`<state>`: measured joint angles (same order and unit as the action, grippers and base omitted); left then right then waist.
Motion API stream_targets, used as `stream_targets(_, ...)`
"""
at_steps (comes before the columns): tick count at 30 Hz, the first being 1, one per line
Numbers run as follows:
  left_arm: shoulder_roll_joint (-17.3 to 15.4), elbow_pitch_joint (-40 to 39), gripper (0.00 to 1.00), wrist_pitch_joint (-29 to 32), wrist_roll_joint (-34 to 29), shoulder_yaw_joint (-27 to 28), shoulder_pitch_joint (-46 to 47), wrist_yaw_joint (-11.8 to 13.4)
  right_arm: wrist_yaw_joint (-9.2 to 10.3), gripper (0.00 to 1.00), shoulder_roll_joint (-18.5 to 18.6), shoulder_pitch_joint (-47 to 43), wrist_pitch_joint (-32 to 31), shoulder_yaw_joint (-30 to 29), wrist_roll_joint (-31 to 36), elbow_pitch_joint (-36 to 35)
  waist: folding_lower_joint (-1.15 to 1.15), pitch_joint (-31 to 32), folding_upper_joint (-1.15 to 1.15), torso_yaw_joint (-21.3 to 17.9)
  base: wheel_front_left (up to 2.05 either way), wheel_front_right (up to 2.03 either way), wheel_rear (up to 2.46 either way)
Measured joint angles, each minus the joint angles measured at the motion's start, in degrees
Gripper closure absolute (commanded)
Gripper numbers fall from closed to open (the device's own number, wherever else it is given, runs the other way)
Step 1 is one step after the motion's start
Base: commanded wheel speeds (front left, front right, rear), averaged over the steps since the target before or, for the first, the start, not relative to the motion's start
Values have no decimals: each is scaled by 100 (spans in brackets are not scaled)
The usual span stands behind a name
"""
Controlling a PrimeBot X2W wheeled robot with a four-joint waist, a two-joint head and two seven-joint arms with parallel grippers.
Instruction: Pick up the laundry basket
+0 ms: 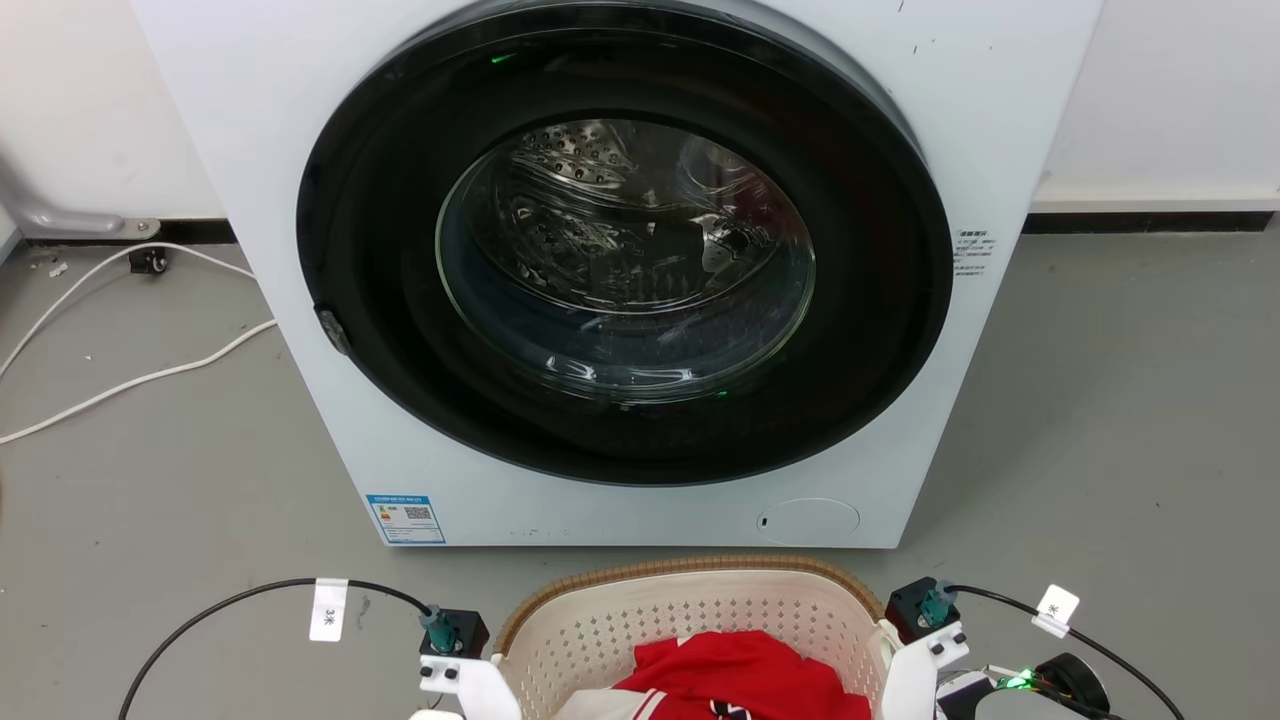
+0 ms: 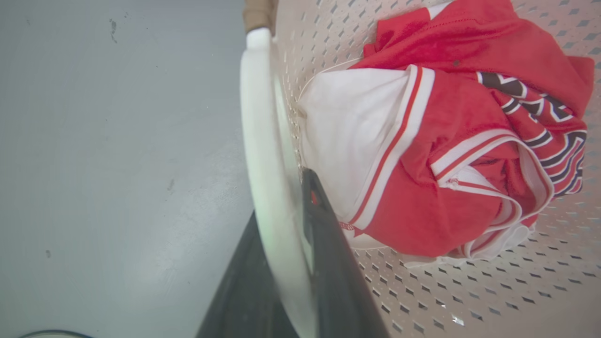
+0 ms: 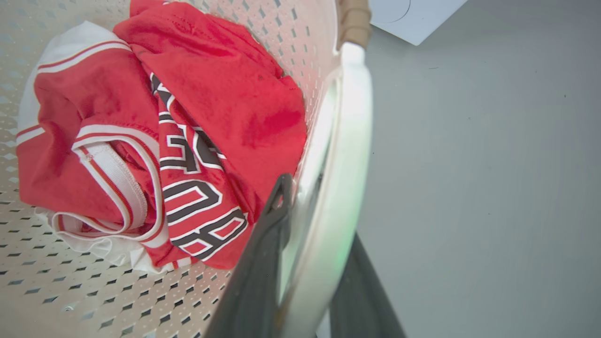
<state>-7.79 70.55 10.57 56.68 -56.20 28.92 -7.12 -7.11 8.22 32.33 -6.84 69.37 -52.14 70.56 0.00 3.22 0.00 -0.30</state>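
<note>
The laundry basket point(image 1: 690, 615), cream and perforated with a brown woven rim, sits on the floor at the bottom of the head view. It holds red and white clothes point(image 1: 740, 680). In the left wrist view my left gripper point(image 2: 281, 197) is shut on the basket's white loop handle point(image 2: 258, 117), one dark finger on each side. My right gripper point(image 3: 319, 211) is shut the same way on the other white handle point(image 3: 354, 117). Both wrists point(image 1: 455, 640) point(image 1: 925, 615) flank the basket in the head view; the fingertips are hidden there.
A white front-loading washing machine point(image 1: 620, 280) with its round dark door closed stands right behind the basket. White cables point(image 1: 130, 380) lie on the grey floor at the left. Open floor lies on both sides of the basket.
</note>
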Motion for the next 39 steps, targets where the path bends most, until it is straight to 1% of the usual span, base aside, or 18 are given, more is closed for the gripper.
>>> stream_targets(16, -38, 15, 100, -44, 210, -186, 30, -1, 0, 100, -2, 29, 26, 186, -231, 23, 0, 6, 0, 1, 0, 0, 0)
stream_targets(39, -64, 21, 100, -77, 459, -426, 58, -1, 0, 100, -11, 55, 46, 320, -354, 44, 0, -34, 0, -29, 0, 0, 0)
